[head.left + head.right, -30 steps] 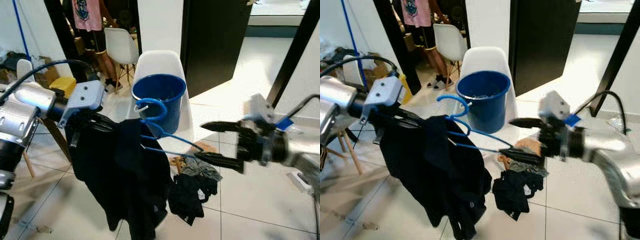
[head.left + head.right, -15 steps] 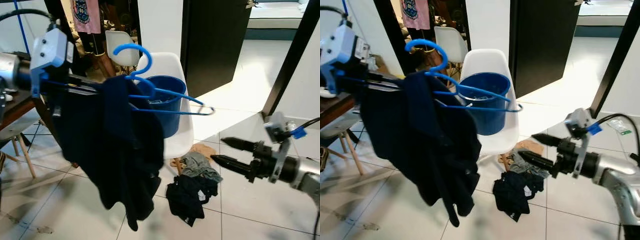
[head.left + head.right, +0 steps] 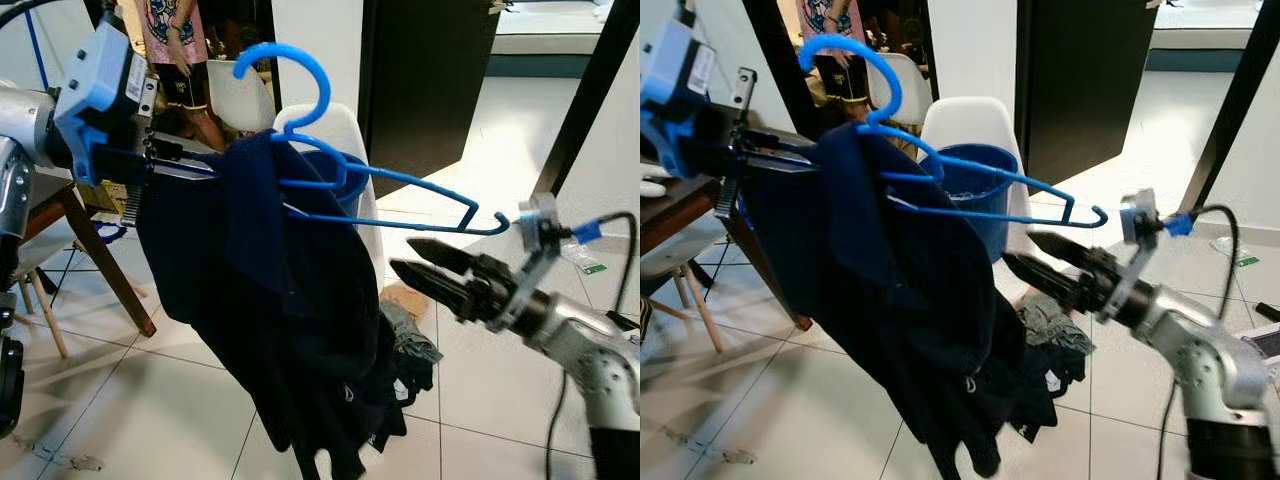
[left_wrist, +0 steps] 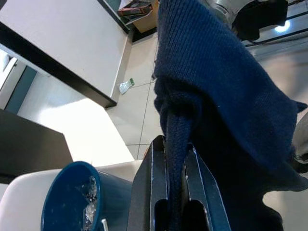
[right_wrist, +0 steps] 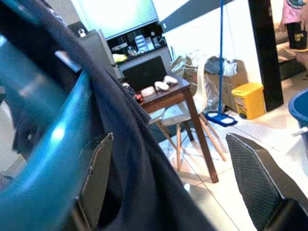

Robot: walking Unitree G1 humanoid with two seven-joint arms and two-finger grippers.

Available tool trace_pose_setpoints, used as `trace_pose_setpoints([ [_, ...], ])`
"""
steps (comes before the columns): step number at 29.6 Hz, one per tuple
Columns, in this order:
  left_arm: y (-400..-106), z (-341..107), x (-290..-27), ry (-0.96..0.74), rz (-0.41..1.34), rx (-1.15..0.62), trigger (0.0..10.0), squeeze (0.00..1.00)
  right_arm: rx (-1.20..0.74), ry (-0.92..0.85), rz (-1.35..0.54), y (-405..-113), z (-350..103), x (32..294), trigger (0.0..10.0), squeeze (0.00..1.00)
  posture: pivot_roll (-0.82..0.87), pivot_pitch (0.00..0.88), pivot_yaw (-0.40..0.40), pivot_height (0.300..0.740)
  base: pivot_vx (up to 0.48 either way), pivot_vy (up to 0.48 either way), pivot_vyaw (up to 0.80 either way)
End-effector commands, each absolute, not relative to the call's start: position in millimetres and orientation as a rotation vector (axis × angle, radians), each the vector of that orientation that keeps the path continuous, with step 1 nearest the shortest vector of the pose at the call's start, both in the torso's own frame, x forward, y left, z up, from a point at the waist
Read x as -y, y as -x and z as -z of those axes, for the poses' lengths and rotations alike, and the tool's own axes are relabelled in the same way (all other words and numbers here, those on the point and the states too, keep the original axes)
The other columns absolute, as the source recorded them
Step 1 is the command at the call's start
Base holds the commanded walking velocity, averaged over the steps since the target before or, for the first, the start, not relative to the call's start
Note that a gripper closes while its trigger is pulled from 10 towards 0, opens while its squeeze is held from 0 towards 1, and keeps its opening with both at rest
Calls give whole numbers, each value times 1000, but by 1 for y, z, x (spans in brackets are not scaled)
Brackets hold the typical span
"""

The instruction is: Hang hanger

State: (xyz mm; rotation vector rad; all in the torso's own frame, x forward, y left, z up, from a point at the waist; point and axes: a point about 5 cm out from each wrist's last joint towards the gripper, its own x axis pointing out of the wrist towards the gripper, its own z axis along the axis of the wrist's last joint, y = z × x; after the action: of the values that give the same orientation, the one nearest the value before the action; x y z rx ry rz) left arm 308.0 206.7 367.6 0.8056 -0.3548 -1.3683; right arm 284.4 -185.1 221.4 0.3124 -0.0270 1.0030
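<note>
1. Since 1 s ago, left gripper (image 3: 165,165) is carrying the load higher & closer to the head cam; blue hanger (image 3: 400,185) is now riding at chest height w/ hook pointing up, where it was low in front of the blue bucket (image 3: 970,190). Right gripper (image 3: 425,270), which dropped away half a sec ago, is coming back up under the hanger's free end.
2. Left gripper is pinching shut on a fold of the dark navy garment (image 3: 290,320); left wrist view is showing knit fabric (image 4: 175,159) squeezed between the two black fingers. Hanger is threaded thru the garment, so it's riding along.
3. Right gripper is spread wide & holding nothing, fingers (image 5: 96,178) clear of the garment edge, just below the hanger's lower bar.
4. White chair (image 3: 970,120) w/ the bucket is sitting behind; a clothes pile (image 3: 1045,375) is lying on the tile floor (image 3: 130,400). A person is standing in the background.
5. Step in hand, prob: settling the garment on the hanger before hanging. No rail is showing yet.
6. Next move is calling for right gripper to steady the hanger end, then finding a rail for the hook.
</note>
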Motion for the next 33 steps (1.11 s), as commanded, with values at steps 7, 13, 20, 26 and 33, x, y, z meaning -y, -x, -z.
trace_pose_setpoints([
  [7, -303, -374, -194, -786, 1414, 440, 0, 0, -97, -195, -1013, -287, -217, 164, 10000, 0, -62, 0, 75, 740, 0, 0, 0],
  [13, -305, -374, -185, -755, 1427, 478, 0, 0, -193, -67, -979, -289, -212, 159, 10000, 0, -67, 0, 75, 740, 0, 0, 0],
  [20, -305, -377, -184, -746, 1426, 497, 0, 0, -246, -16, -957, -290, -210, 162, 10000, 0, -67, 0, 75, 740, 0, 0, 0],
  [26, -304, -381, -185, -738, 1422, 515, 0, 0, -305, 7, -958, -287, -205, 159, 10000, 0, -67, 0, 74, 740, 0, 0, 0],
  [33, -304, -383, -184, -734, 1418, 521, 0, 0, -332, -23, -1012, -282, -206, 150, 10000, 0, -67, 0, 76, 740, 0, 0, 0],
])
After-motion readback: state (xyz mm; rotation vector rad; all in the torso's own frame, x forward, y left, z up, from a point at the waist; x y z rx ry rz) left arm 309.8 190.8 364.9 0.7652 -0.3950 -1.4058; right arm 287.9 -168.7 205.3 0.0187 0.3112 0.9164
